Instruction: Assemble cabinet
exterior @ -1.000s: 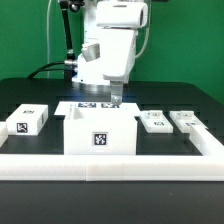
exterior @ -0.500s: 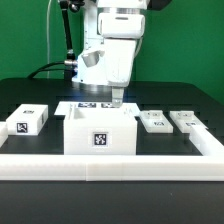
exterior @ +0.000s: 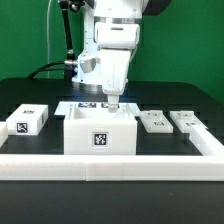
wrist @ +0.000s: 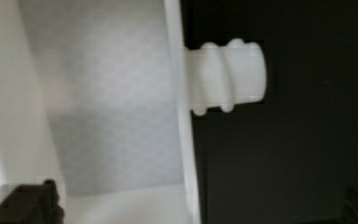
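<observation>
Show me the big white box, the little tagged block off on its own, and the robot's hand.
cabinet (exterior: 100, 140): exterior view, on the tag on its front wall.
small white block (exterior: 27, 122): exterior view, on its tagged top face.
hand (exterior: 112, 101): exterior view, midway between its fingertips.

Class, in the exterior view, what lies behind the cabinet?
The marker board with its tags shows behind the cabinet; the gripper hangs near the rear wall. The cabinet covers the board's near part.
</observation>
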Available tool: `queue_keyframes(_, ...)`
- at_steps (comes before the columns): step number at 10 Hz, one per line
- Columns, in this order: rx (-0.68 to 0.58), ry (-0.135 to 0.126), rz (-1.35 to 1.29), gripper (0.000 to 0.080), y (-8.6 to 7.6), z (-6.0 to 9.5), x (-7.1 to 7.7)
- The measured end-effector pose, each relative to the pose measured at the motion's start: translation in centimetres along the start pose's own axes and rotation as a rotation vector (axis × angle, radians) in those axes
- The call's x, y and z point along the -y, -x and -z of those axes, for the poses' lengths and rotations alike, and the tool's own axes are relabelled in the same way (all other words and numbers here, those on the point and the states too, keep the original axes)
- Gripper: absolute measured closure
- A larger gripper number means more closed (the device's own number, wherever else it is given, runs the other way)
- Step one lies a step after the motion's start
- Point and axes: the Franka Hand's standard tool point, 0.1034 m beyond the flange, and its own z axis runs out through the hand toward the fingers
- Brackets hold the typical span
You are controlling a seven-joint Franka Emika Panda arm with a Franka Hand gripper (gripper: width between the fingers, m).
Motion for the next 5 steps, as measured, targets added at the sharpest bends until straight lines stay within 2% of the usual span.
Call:
queue_keyframes(1, 0.0, -0.005, -0.002, 0.0001, 0.1, -0.3, 0.1)
queue_keyframes(3, 0.0, -0.037, -0.013, 0.0001, 0.5, -1.7, 1.0)
queue_keyframes(5, -0.001, -0.055, -0.02, 0.0001, 0.8, -2.6, 1.5)
